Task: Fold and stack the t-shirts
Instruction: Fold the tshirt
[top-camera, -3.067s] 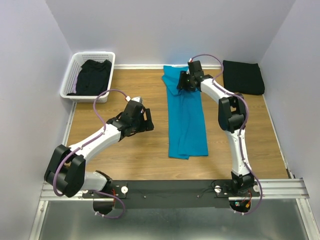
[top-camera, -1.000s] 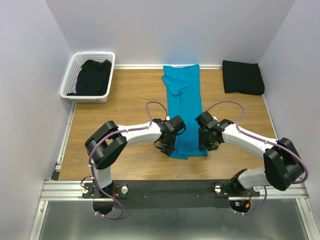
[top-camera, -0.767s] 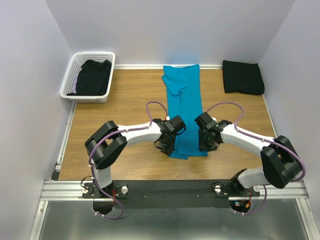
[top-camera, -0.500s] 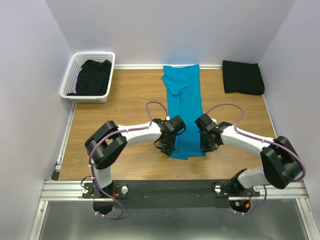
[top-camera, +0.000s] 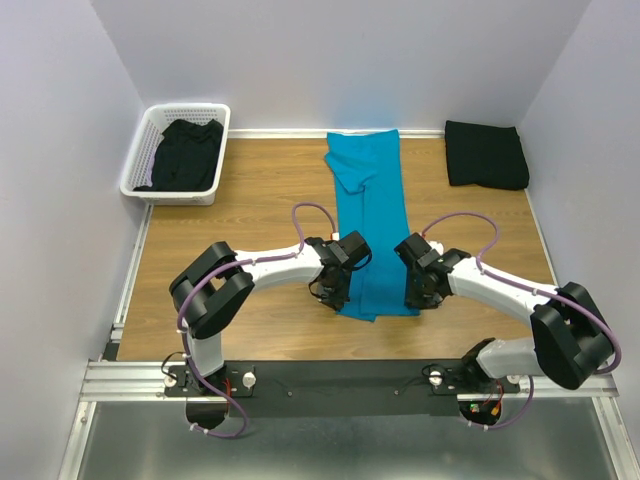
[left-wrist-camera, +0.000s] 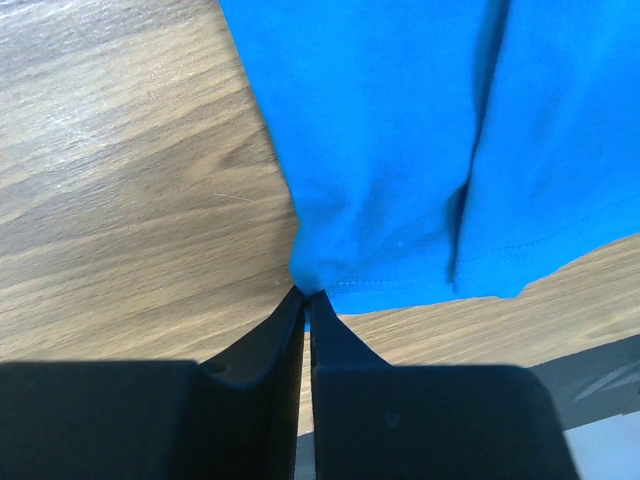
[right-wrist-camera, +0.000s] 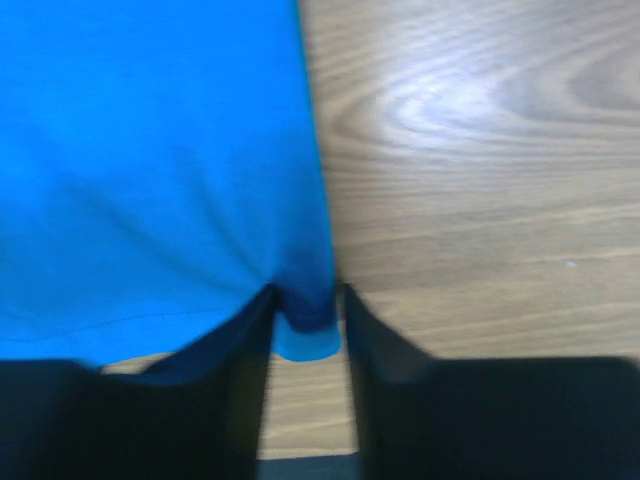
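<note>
Pinching the near left corner of the teal t-shirt (top-camera: 370, 215) with the left claw (top-camera: 338, 297), fingers (left-wrist-camera: 262, 345) pressed almost flat together on the hem, cloth puckered just at the tips. Holding the right claw at the near right corner, fingers (right-wrist-camera: 372, 345) partly open around a small fold of teal cloth, a tab of hem poking out past the fingertips. Set low against the wooden surface (top-camera: 250, 200), one claw at each side of the shirt's near edge.

Folded lengthwise into a long narrow strip, running from the near middle of the surface to its far edge, mostly flat, with a turned-over flap at the far left end.

Resting in the far right corner, well apart from the strip: a folded black t-shirt (top-camera: 486, 154). Sitting in the far left corner: a white lattice basket (top-camera: 136, 172), holding a crumpled black t-shirt (top-camera: 188, 152).
</note>
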